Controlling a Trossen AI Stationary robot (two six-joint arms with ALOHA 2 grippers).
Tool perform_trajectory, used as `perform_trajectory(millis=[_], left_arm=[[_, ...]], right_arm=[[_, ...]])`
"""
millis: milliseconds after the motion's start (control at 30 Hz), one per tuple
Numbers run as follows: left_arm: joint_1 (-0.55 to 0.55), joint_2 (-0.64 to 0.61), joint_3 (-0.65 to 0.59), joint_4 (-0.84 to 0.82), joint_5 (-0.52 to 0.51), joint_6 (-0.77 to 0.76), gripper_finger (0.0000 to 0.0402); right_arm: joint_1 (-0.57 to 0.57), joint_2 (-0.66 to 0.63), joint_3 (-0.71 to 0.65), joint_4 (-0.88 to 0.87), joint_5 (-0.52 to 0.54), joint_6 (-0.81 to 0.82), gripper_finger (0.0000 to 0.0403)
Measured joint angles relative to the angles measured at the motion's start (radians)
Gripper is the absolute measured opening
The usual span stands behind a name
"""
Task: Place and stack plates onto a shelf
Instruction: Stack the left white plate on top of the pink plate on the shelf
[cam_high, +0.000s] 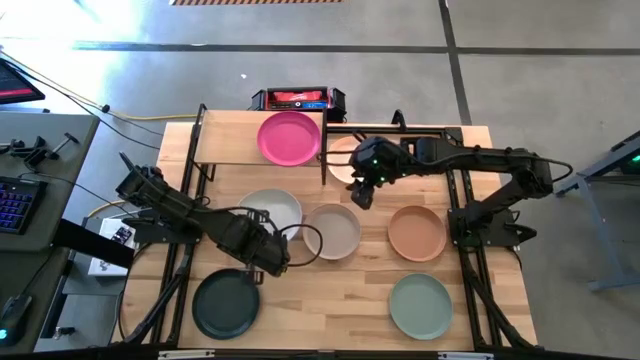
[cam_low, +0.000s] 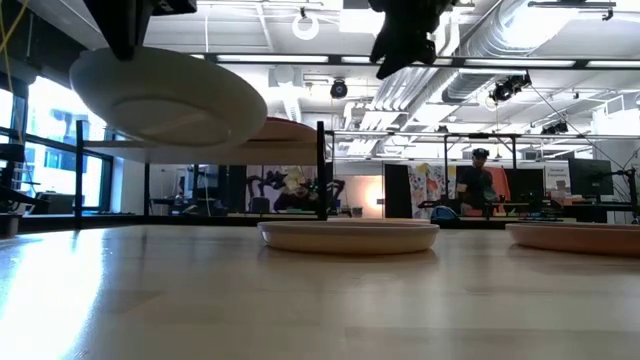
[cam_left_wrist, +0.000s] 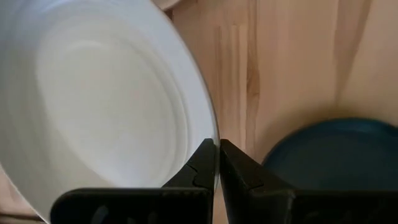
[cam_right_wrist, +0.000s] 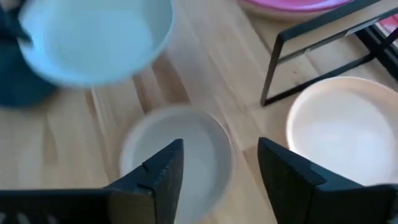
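The off-white plate (cam_high: 272, 212) is lifted and tilted in my left gripper (cam_left_wrist: 217, 147), seen high in the low view (cam_low: 170, 95). My right gripper (cam_right_wrist: 221, 155) is open, hovering above the beige plate (cam_right_wrist: 177, 158) near the table's middle (cam_high: 363, 195). The magenta plate (cam_high: 290, 138) lies on the shelf (cam_high: 230, 142). The peach plate (cam_high: 343, 160) lies flat on the table beside the shelf's right post. The terracotta (cam_high: 417, 232), sage green (cam_high: 420, 305) and dark green (cam_high: 226, 303) plates rest flat on the table. I see no separate pink plate. My left gripper pinches the off-white plate's rim (cam_left_wrist: 211, 127) at its near edge, one finger on the inner face and one on the underside. The fingers come from the table's near-left side. The plate is lifted clear of the table and tilted (cam_low: 170, 95).
The shelf's black posts (cam_right_wrist: 311, 50) stand close to the peach plate and my right arm. A red and black box (cam_high: 298, 99) sits beyond the table's far edge. Bare tabletop (cam_high: 330, 300) lies between the dark green and sage green plates.
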Motion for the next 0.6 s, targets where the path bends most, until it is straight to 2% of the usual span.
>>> perform_trajectory(millis=[133, 400, 600], left_arm=[[0.0, 0.0, 0.0, 0.002, -0.006, 0.077, 0.0], [0.0, 0.0, 0.001, 0.003, -0.09, 0.272, 0.0], [0.0, 0.0, 0.001, 0.006, -0.178, 0.447, 0.0]], right_arm=[[-0.012, 0.009, 0.001, 0.056, -0.003, 0.116, 0.0193], [0.001, 0.076, 0.001, 0.068, -0.065, 0.234, 0.0194], [0.036, 0.107, 0.001, 0.109, -0.07, 0.325, 0.0194]])
